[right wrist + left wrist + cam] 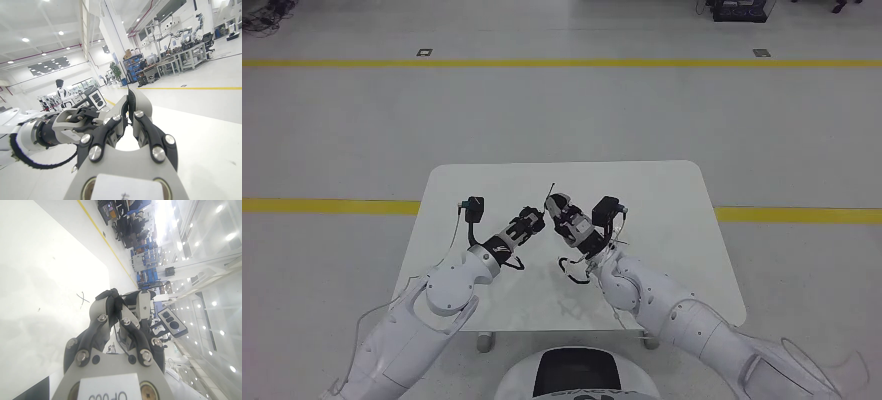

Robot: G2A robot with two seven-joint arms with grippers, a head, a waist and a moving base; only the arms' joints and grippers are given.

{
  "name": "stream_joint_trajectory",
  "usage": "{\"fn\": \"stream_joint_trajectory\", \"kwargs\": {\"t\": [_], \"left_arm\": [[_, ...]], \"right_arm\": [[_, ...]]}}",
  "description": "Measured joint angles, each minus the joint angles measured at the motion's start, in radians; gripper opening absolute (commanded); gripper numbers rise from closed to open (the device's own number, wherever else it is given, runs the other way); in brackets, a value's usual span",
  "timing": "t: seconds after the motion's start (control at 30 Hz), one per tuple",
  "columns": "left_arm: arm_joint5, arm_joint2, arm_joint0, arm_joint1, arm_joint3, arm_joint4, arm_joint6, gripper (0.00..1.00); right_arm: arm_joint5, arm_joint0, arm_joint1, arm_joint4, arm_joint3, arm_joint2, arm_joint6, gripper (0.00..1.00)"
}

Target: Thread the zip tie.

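Observation:
A thin black zip tie (550,190) is held above the middle of the white table (662,200), between the two grippers. My right gripper (129,95) is shut on the zip tie (128,83), whose tip sticks out past the fingertips. My left gripper (114,294) is shut too, with a black strand of the zip tie (121,345) running back between its fingers. In the top view the left gripper (535,217) and right gripper (555,207) are almost touching, tip to tip.
Two crossed black ties (82,298) lie loose on the table beyond the left gripper. A few small scraps (38,309) lie on the table. The table's far edge (562,164) borders open floor with a yellow line (332,205).

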Motion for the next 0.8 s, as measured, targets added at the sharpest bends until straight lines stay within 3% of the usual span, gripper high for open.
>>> {"fn": "stream_joint_trajectory", "kwargs": {"t": [0.37, 0.8], "left_arm": [[0.0, 0.0, 0.0, 0.0, 0.0, 0.0, 0.0, 0.0], [0.0, 0.0, 0.0, 0.0, 0.0, 0.0, 0.0, 0.0]], "right_arm": [[0.0, 0.03, 0.009, 0.113, 0.039, -0.056, 0.023, 0.0], [0.0, 0.059, 0.022, 0.157, 0.004, -0.132, -0.054, 0.0]]}}
